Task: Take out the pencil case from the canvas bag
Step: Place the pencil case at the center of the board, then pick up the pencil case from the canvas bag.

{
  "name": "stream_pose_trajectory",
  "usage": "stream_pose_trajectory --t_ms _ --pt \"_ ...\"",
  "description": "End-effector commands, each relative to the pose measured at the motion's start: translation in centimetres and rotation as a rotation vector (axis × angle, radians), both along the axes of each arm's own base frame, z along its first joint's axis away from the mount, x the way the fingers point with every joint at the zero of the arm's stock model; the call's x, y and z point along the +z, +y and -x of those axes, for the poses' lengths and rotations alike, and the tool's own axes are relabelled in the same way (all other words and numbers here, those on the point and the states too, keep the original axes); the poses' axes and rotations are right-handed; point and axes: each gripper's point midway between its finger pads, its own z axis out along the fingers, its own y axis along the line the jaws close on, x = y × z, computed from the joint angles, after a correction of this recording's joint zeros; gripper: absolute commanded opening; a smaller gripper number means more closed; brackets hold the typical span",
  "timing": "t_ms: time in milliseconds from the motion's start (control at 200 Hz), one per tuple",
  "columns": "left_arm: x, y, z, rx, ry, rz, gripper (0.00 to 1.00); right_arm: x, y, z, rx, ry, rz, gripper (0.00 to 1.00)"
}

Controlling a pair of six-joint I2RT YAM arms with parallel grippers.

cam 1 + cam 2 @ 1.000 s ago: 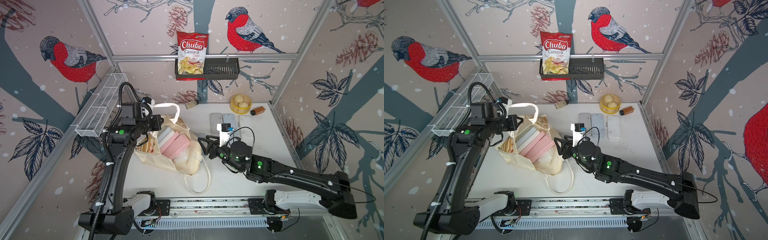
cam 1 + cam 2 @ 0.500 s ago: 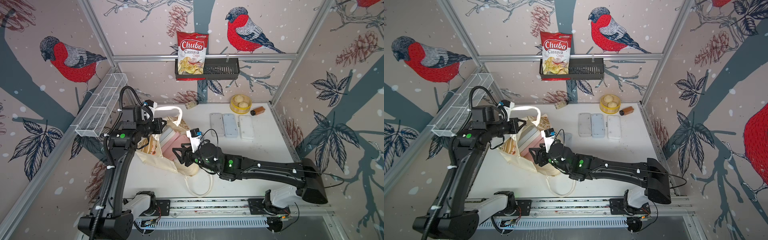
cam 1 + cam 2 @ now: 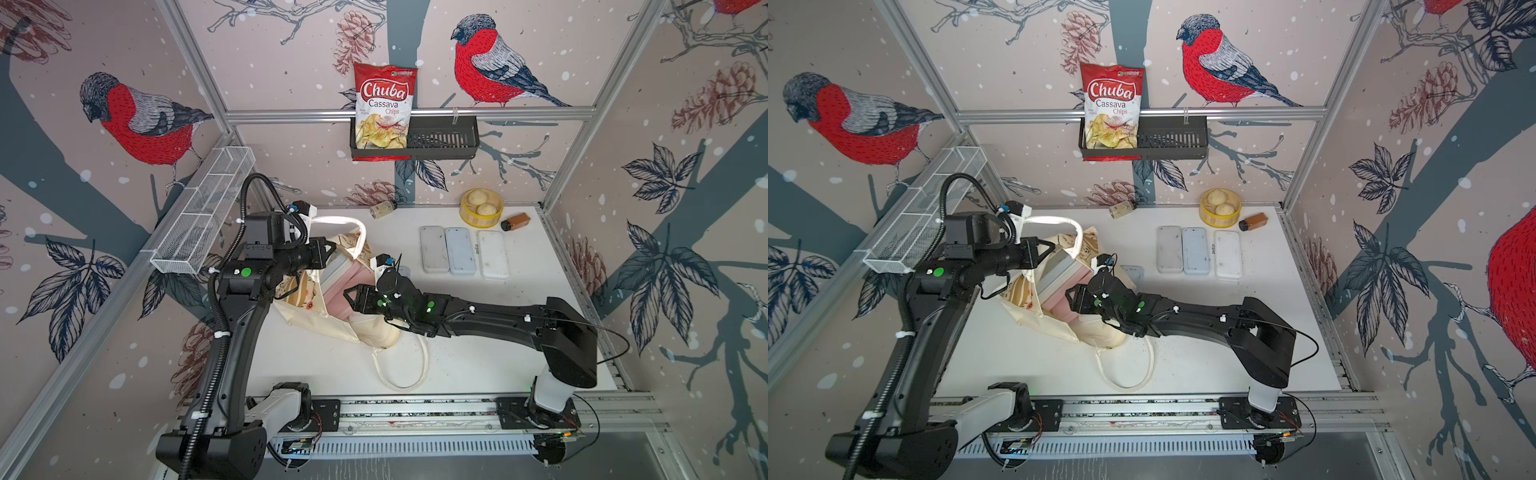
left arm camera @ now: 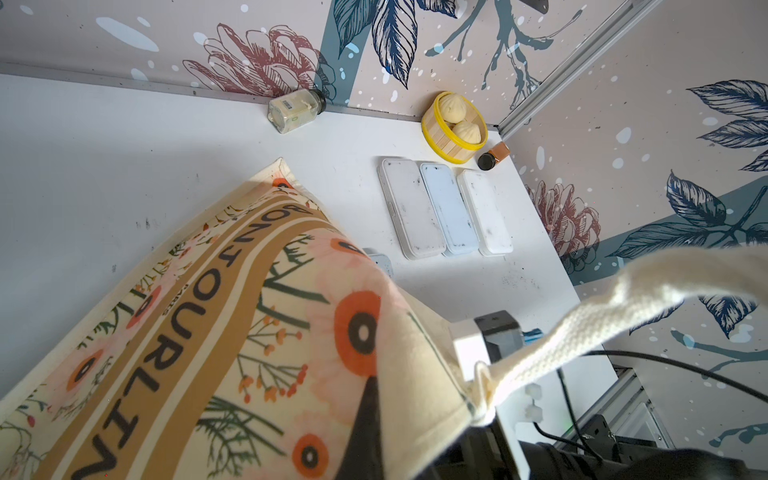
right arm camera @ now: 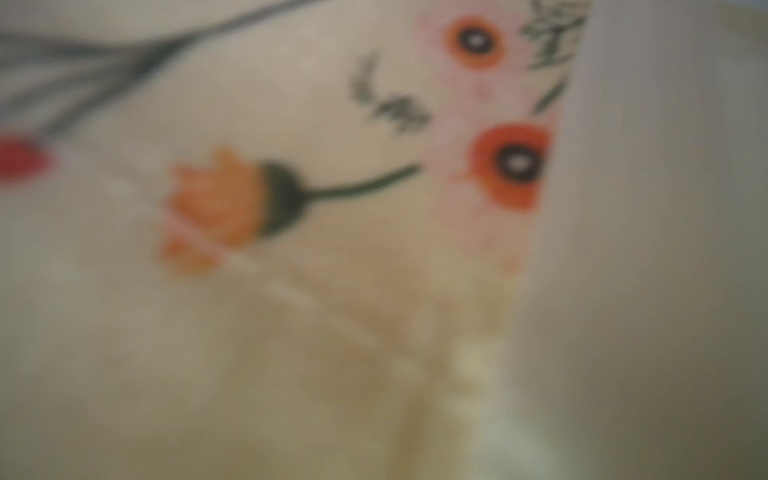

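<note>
Reaching stage, extraction not yet done. Bag lies on the table at centre-left of both top views, its mouth facing the frame's right. Two cases show inside the mouth: a grey case above, a pink case below it, both mostly within the cloth. Three cases lie side by side on the table at upper right, well apart from the bag. Judgement: the pink case is the one in hand; grip, pull-out and set-down are all left. Left gripper is closed on the bag's rim at the root of the upper handle, holding the mouth up and open; the left wrist view shows one dark fingertip pressed on the printed cloth. Right gripper sits at the mouth with jaws parted about halfway, tips at the end of the pink case. No closure on it visible. The right wrist view is blurred cloth only and shows nothing of the jaws.
</note>
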Motion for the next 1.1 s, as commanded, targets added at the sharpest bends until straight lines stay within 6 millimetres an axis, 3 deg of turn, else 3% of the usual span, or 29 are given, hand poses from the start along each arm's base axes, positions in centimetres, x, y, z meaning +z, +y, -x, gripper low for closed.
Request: stream_pose_trajectory --t_ms 0,170,280,415,485,790,1096 --pt "2.0 -0.5 -0.9 -0.031 -0.098 0.026 0.0 -1.4 0.2 0.3 -0.018 0.108 -0.025 0.64" --pt "2.2 -0.6 -0.9 -0.025 -0.1 0.037 0.0 -2.3 0.4 0.0 -0.059 0.137 -0.006 0.64" --pt "2.0 0.0 -1.3 0.024 -0.083 0.04 0.0 -0.2 1.1 0.7 -0.055 0.019 0.04 0.64" --pt "1.4 0.3 -1.7 0.057 -0.053 0.048 0.0 4.5 1.8 2.4 -0.062 -0.215 0.076 0.64" --pt "1.3 0.2 -1.9 0.058 -0.049 0.064 0.0 5.6 2.6 3.4 -0.037 -0.283 0.089 0.64" --pt "1.5 -0.3 -2.0 0.046 -0.048 0.105 0.0 -0.8 5.5 2.9 0.05 -0.146 0.244 0.64" --pt "1.9 -0.4 -1.5 0.046 -0.051 0.116 0.0 -5.9 5.0 1.3 0.036 -0.046 0.318 0.65"
